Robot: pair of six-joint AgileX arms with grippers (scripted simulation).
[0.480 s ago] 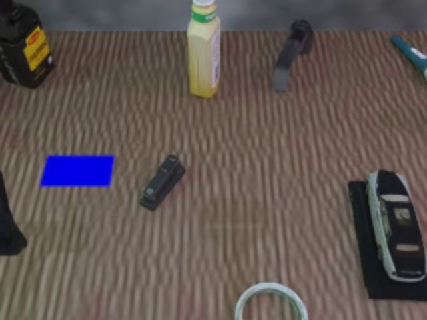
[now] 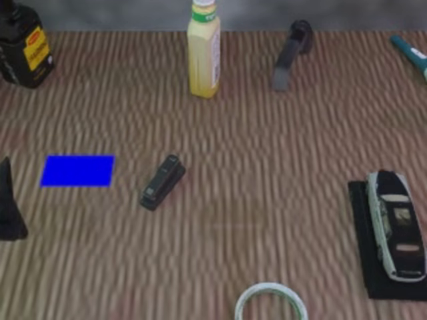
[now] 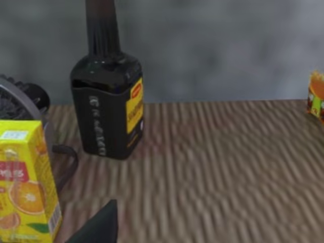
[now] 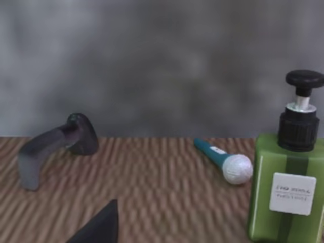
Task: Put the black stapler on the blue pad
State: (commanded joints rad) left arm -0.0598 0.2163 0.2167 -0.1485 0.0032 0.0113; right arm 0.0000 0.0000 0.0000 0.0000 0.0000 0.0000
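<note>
The black stapler lies slanted on the wooden table, left of centre in the top view. The blue pad lies flat a short way to its left, apart from it and with nothing on it. My left gripper shows as a dark wedge at the table's left edge, just left of the pad and not touching it. Only a dark tip of the left gripper shows in its wrist view. My right gripper is outside the top view. Neither stapler nor pad appears in the wrist views.
A dark sauce bottle, a yellow bottle, a grey-purple tool and a teal microphone line the far edge. A model car on its black plate stands right, a tape roll at the near edge. A juice carton stands close to the left wrist, a green pump bottle close to the right.
My left gripper has shifted slightly toward the far side of the table and a little farther into the top view. Stapler and pad have not moved.
</note>
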